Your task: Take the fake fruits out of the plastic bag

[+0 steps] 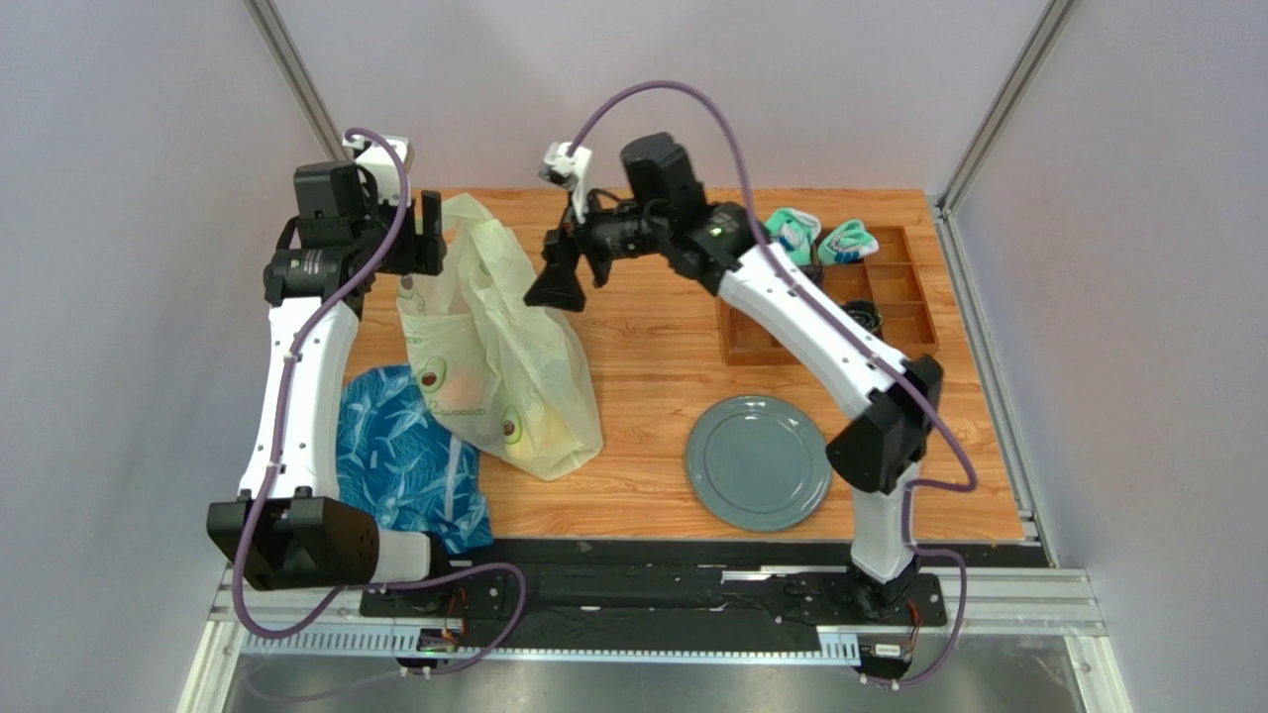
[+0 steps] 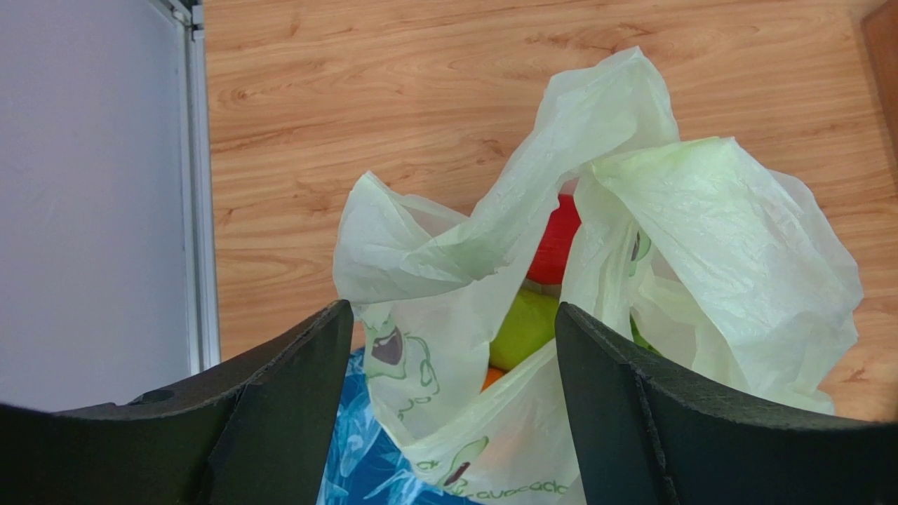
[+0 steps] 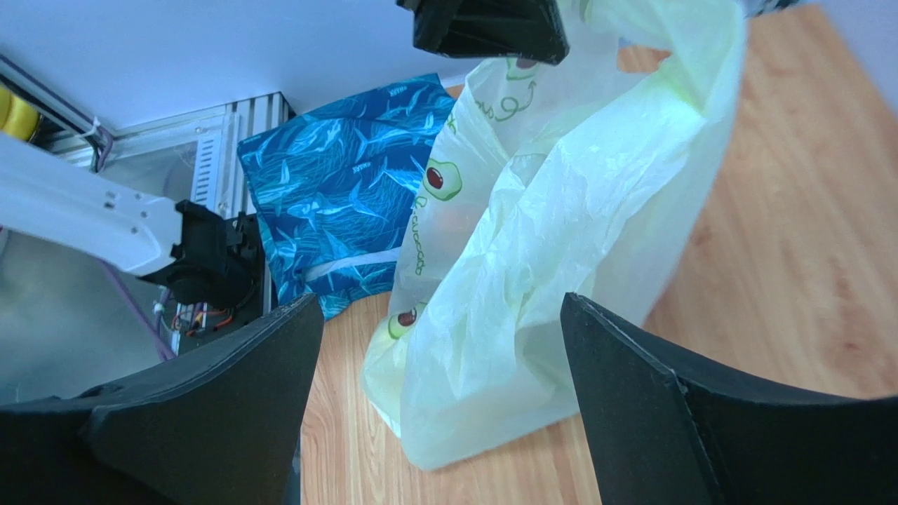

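The pale yellow-green plastic bag with avocado prints stands crumpled on the wooden table, its mouth partly open. In the left wrist view a red apple, a green fruit and a bit of an orange show inside the bag. My left gripper is open above the bag's upper left edge, with bag film between its jaws but not pinched. My right gripper is open and empty by the bag's upper right side, facing the bag from just short of it.
A blue leaf-patterned bag lies under and left of the plastic bag. A grey plate sits at the front right. A wooden compartment tray with rolled teal-and-white socks stands at the back right. Walls close in on the left and the right.
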